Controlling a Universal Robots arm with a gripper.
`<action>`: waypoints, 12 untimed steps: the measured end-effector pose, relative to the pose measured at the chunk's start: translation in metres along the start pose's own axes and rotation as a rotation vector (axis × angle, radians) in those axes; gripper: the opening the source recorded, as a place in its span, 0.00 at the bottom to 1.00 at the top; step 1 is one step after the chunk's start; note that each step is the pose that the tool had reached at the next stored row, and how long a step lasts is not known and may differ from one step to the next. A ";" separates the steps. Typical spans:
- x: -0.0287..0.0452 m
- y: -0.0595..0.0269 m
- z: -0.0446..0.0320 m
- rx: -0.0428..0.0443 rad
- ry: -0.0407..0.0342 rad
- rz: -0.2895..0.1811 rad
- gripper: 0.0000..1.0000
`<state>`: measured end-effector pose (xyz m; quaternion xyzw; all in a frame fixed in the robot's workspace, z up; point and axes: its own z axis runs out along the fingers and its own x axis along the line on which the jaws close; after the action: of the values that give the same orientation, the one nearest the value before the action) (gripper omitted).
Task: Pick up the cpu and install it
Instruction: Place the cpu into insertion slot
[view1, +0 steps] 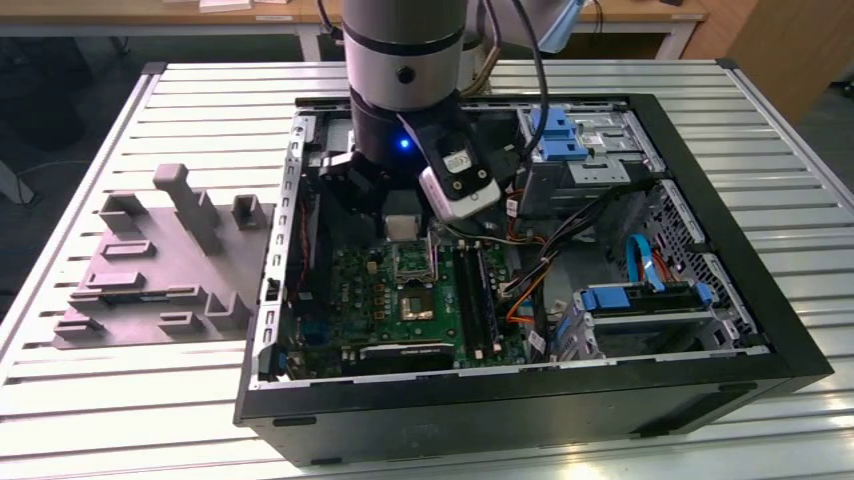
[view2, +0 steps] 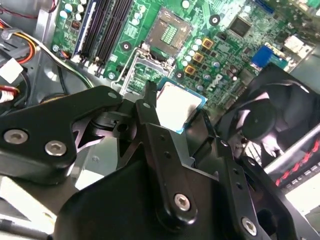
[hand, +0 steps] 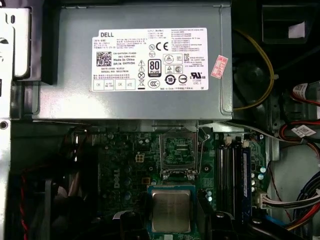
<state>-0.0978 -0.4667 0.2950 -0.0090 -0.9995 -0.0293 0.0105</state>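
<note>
**Cpu clamped in gripper, above open socket**

Found gripper (view2: 176, 112) closed on cpu (hand: 171, 211), one finger (view2: 150, 115) against each of two opposite edges, pale metal top facing up. Judged chip held clear of green board (view2: 220, 35), not resting on it. Located arm inside open computer case (view1: 534, 420), set on slatted worktop (view1: 107, 420) beside grey moulded tray (view1: 147, 280), well apart from gripper.

Noted socket (hand: 177, 152) on board with frame lifted open and contact field bare, nothing seated in it. Placed socket's lifted frame, in first wrist view, between held cpu and grey power-supply box (hand: 60, 75), just beside chip's nearest edge. Judged cpu held high above, about over socket or its lifted frame, not yet down in it.

Recorded chip's edges as roughly square with socket frame in first wrist view, with little twist apparent. Judged chip near square, with no long axis to speak of. Could not tell corner mark or notch alignment.

Noted memory slots (hand: 232, 170) beside socket and bundled cables (hand: 300, 210) at case wall, both clear of fingers. Single arm on rig, so no question of nearer hand.
</note>
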 end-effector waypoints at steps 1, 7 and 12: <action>-0.0011 -0.0002 0.0019 -0.0001 0.0000 0.000 0.47; -0.0017 -0.0019 0.0097 -0.0001 -0.0001 0.000 0.47; -0.0018 -0.0022 0.0149 0.0000 0.0000 0.000 0.47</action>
<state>-0.0963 -0.4681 0.2799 -0.0091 -0.9995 -0.0293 0.0105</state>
